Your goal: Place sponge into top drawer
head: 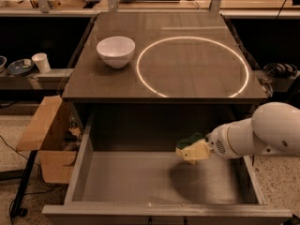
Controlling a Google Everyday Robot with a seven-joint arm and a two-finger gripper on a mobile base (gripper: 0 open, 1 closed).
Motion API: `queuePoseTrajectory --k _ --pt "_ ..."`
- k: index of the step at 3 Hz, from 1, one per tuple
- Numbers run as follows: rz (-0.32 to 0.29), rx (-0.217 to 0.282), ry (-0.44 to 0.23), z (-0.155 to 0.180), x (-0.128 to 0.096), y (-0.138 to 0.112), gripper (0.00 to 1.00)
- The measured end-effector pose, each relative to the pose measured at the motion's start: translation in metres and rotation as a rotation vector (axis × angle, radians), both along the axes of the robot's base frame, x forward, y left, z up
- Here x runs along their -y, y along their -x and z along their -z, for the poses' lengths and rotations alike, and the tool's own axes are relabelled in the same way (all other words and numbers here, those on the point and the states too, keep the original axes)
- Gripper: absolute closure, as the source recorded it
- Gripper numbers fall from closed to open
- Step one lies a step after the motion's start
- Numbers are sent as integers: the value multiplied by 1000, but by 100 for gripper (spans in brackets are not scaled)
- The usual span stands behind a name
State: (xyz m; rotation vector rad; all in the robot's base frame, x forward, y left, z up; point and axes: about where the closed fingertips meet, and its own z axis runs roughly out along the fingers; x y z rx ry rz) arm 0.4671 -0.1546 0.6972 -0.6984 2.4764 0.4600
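The sponge, dark green and held in my gripper's yellow fingers, hangs in the air over the right half of the open top drawer. It casts a shadow on the grey drawer floor below it. My gripper is at the end of the white arm reaching in from the right and is shut on the sponge's right end. The drawer is pulled out fully under the table's front edge, and nothing lies in it.
A white bowl stands on the dark tabletop at the back left, next to a lit ring. A cardboard box leans at the drawer's left side. A paper cup and a dish sit on a low shelf at far left.
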Motion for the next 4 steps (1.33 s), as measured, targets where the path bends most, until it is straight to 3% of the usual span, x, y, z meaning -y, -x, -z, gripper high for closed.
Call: queuePoseTrajectory --k 2,3,4 --pt "4 -55 -9 20 -6 9 100" --pt "11 -106 -22 38 -10 17 100" --pt "11 -106 -22 38 -10 17 100"
